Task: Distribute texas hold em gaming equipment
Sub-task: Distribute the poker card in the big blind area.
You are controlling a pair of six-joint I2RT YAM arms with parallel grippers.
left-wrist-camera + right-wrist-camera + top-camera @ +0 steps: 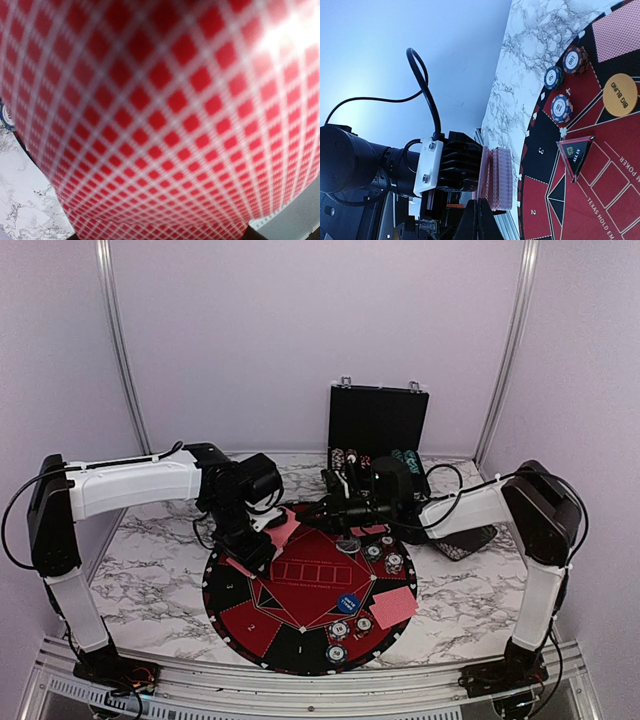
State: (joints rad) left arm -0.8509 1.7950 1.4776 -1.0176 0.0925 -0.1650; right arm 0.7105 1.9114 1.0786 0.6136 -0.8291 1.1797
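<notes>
Over worktop, deck is clamped in left jaws; with right jaws together, one card should be drawn squarely.

One round mat lay on the tabletop, with one open black case behind it. From above, six chips showed, in two groups of three. The right wrist view showed three chips, one orange disc and one triangular marker. There was also one blue disc, one stack of red-backed cards and a few loose cards.
</notes>
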